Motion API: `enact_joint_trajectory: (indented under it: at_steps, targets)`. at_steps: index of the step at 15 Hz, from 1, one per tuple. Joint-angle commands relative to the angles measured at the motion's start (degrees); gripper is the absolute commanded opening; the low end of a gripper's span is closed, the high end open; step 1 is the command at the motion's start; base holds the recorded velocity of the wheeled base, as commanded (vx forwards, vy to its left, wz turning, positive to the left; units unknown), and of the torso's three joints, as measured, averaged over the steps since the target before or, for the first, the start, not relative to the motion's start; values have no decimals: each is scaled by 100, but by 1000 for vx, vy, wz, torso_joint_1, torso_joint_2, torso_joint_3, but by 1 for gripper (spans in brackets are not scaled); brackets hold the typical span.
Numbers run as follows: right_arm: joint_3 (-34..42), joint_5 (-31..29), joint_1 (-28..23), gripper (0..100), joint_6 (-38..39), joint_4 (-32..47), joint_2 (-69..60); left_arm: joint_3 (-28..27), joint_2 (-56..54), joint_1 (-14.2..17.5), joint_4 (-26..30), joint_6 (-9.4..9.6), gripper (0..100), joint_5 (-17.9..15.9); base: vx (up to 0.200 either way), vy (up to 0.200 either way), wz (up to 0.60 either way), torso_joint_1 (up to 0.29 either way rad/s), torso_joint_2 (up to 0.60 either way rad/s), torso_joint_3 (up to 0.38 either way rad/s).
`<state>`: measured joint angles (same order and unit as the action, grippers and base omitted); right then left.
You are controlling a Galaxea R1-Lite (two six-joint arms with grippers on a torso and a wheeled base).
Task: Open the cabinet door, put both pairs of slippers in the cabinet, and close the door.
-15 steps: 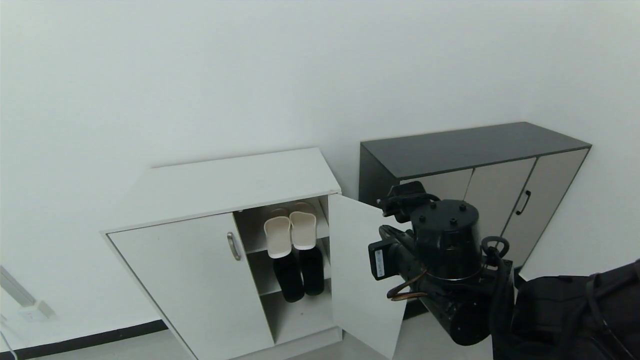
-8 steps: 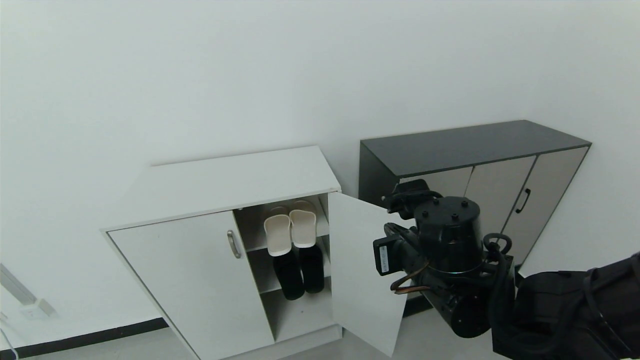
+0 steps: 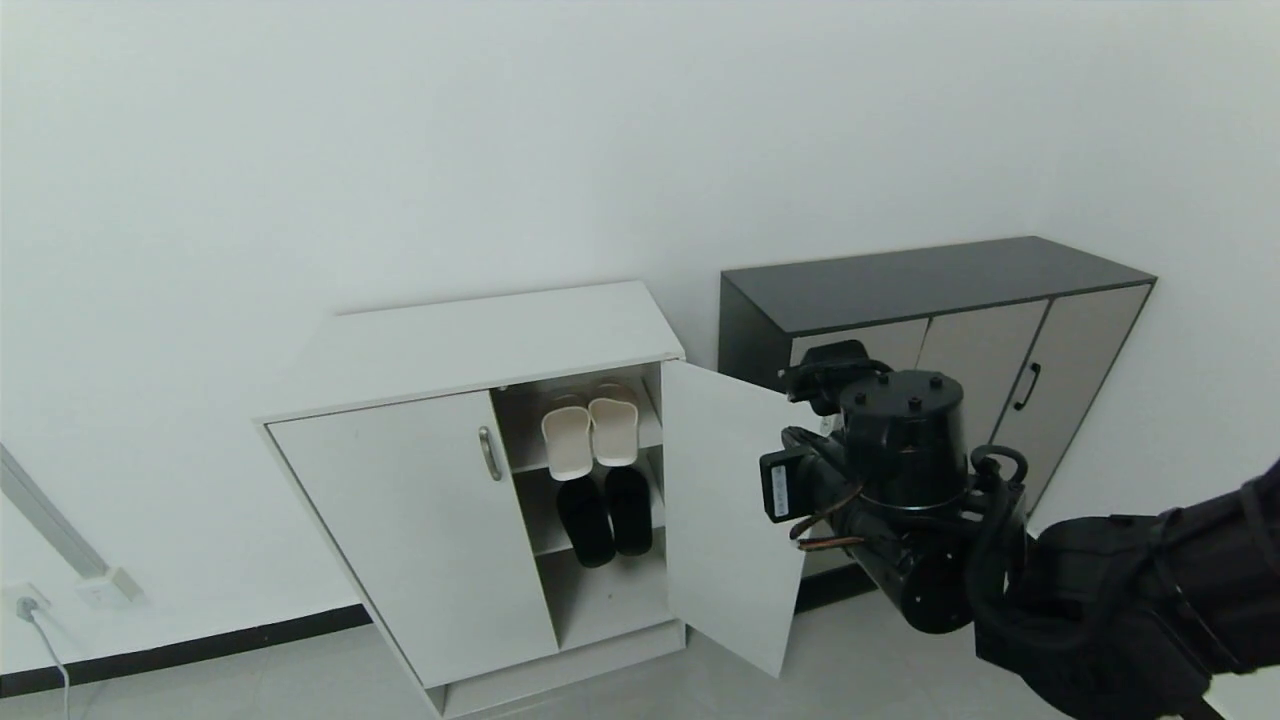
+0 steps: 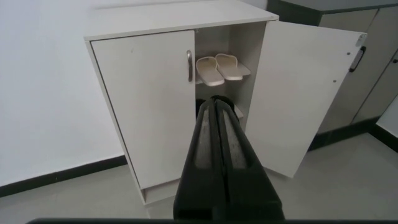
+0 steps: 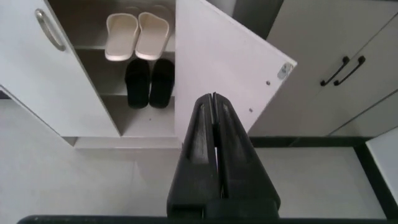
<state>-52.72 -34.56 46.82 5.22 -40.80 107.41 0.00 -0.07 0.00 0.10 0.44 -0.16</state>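
The white cabinet (image 3: pixel 480 335) stands against the wall with its left door (image 3: pixel 410 520) closed and its right door (image 3: pixel 730 510) swung open. A white pair of slippers (image 3: pixel 590 438) lies on the upper shelf, and a black pair (image 3: pixel 605 515) on the shelf below. My right arm (image 3: pixel 900 470) hangs just outside the open door. In the right wrist view my right gripper (image 5: pixel 214 102) is shut and empty, in front of the open door (image 5: pixel 230 81) and the slippers (image 5: pixel 137 34). My left gripper (image 4: pixel 216 106) is shut and empty too, facing the cabinet's opening.
A dark cabinet (image 3: pixel 940 280) with grey doors stands right beside the white one. A wall socket with a cable (image 3: pixel 25 605) sits low at the left. Grey floor (image 3: pixel 850 680) lies open in front of both cabinets.
The head view has shifted, so the white cabinet sits a little farther right and higher in the picture, the dark one a little farther left and higher. The right arm has moved slightly beside the open door. Door and slippers are unchanged.
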Motion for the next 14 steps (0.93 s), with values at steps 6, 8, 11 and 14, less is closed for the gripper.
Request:
enact_joint_trajectory:
  at_steps: [6,8,11,14]
  targets:
    - [-1012,353,-762,0,-21,433,263,0,7,0,-1,9,0,-2,0,0,0,0,0,0]
    - [-1258,406,-938,0,-21,635,307,0,7,0,-1,9,0,-2,0,0,0,0,0,0]
    - [-1812,696,-1395,0,32,855,562,0,7,0,-1,9,0,-2,0,0,0,0,0,0]
    - [-2154,1162,-1896,0,217,872,799,0,7,0,-1,9,0,-2,0,0,0,0,0,0]
